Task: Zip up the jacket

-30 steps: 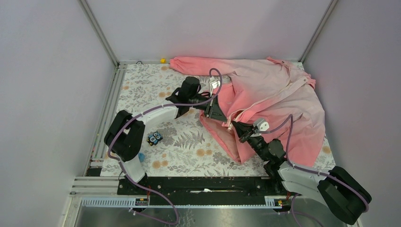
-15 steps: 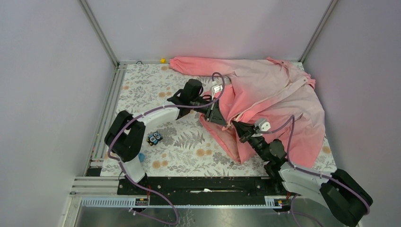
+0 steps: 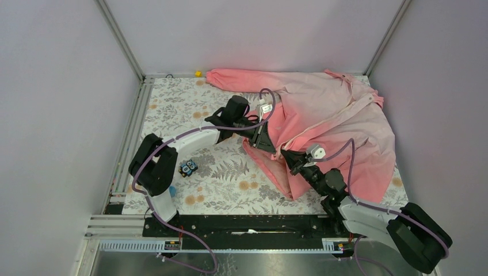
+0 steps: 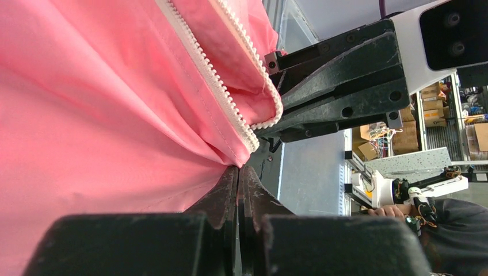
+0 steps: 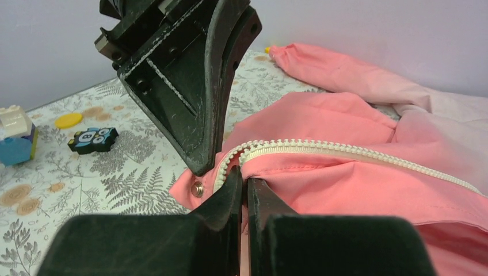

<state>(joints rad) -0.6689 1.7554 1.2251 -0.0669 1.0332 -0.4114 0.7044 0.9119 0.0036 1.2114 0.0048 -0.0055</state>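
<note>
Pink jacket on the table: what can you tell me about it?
The large pink fabric jacket, fading paler toward its collar, lies rumpled on the floral-patterned table, filling its far right part, one long sleeve stretched leftward along the back edge. Its white toothed zipper looks unjoined at the hem end, where the left gripper and right gripper are each shut on its fabric.

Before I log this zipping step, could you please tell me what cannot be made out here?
- Zipper slider: unseen; in the top view the left gripper and right gripper cover the white zipper at its lower end.
- Large pink fabric jacket: second sleeve indistinguishable among folds, top view.
- Small dark toy block: markings too small, top view.
</note>
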